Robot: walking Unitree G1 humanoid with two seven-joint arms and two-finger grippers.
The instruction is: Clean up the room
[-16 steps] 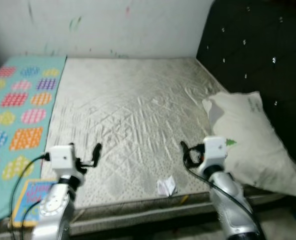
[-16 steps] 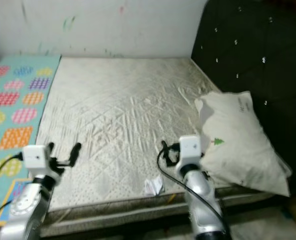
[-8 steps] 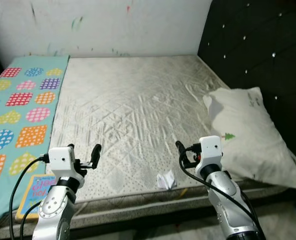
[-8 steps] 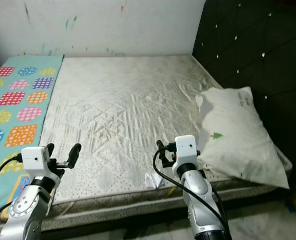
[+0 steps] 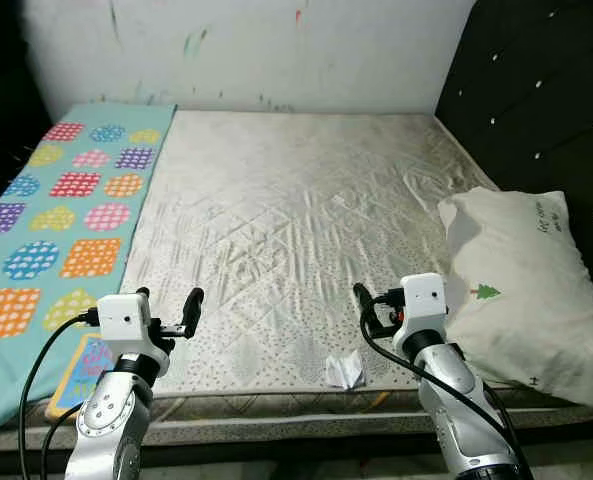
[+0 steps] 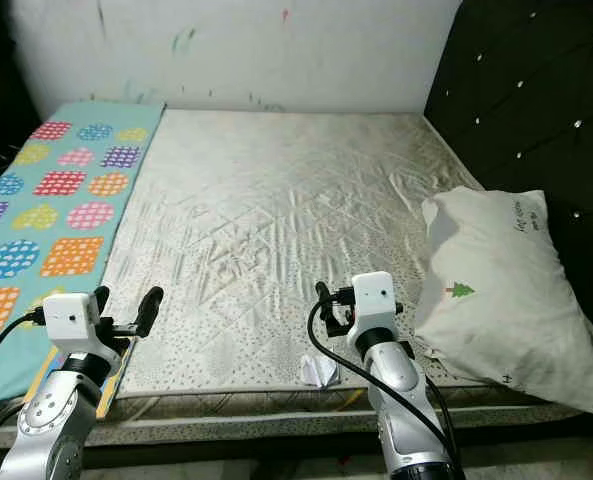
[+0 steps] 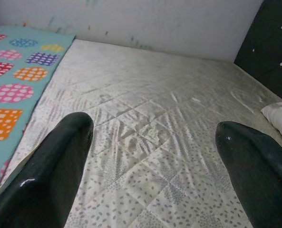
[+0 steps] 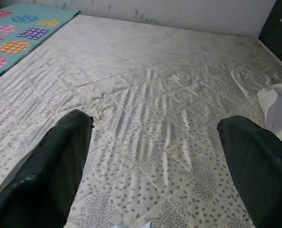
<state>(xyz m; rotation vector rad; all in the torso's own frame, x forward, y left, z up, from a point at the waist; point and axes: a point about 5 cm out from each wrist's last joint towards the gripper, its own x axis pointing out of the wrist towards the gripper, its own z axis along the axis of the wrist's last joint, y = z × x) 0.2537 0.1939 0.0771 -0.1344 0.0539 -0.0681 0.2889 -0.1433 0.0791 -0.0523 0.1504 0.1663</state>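
Crumpled paper scrap (image 5: 344, 371) near mattress (image 5: 296, 210) front edge, just left of right gripper (image 5: 368, 306). Right gripper and left gripper (image 5: 166, 315) both spread wide, empty, above mattress. Risk: scrap thin, flat; fingers likely snag sheet or nudge scrap off edge.

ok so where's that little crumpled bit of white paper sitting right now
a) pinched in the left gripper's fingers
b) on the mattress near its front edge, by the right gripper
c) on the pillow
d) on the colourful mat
b: the crumpled white paper lies on the mattress close to its front edge, just to the left of the right gripper, apart from the pillow.
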